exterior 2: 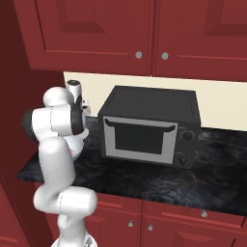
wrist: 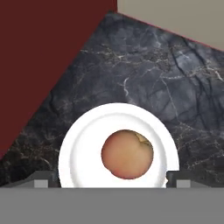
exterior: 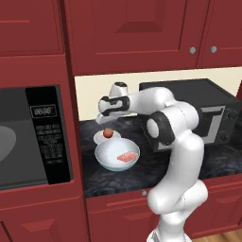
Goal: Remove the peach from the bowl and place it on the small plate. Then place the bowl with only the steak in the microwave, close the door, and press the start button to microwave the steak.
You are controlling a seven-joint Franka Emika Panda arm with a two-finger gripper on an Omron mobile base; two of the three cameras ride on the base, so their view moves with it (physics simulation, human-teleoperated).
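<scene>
While my gripper (exterior: 105, 121) hangs open above it in the left view, the peach (exterior: 108, 133) sits on the plate (exterior: 100, 138), steak (exterior: 127, 156) alone in the bowl (exterior: 116, 156). Hand view: peach (wrist: 127, 154) centred on plate (wrist: 78, 144), counter (wrist: 144, 78) around. Bowl, microwave (exterior: 35, 137) steps remain.

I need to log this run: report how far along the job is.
Done: the peach sits on the small plate, and only the steak lies in the bowl.
In hand: the gripper hangs above the plate, jaws open, holding nothing.
Left: the bowl is on the counter, not in the microwave; door and start button follow.
</scene>
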